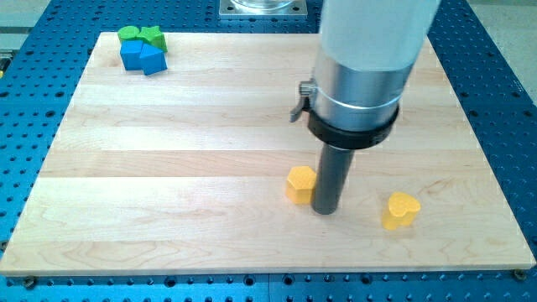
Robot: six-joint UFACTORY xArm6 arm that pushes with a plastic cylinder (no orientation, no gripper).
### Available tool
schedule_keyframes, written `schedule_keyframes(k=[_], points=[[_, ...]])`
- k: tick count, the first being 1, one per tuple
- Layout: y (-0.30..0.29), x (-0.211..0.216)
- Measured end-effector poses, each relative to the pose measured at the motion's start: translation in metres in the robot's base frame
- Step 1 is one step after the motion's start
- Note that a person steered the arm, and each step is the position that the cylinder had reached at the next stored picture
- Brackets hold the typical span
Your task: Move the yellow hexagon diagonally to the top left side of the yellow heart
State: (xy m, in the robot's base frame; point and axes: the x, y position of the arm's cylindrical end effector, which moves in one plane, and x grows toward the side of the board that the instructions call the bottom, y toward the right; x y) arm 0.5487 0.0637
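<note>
Tip [325, 210]: touching hexagon [299, 184] on its right side
Heart [401, 210]: right of tip – apart
Claw: none – a rod only

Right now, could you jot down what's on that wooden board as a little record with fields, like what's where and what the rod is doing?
board: wooden board on a blue perforated table
my tip: down at the board, against the right side of the yellow hexagon
yellow heart: toward the view's right of my tip, apart from it
hexagon relative to heart: on its left, slightly higher in the view
top-left corner: blue blocks and green blocks clustered together, touching
</note>
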Motion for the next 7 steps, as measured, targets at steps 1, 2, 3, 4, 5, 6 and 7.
schedule_keyframes(k=[1,2,3,4,5,6,7], points=[[-0.028,0.0],[-0.058,0.0],[-0.069,-0.007],[-0.071,-0.026],[-0.083,-0.036],[-0.074,-0.056],[-0.04,-0.057]])
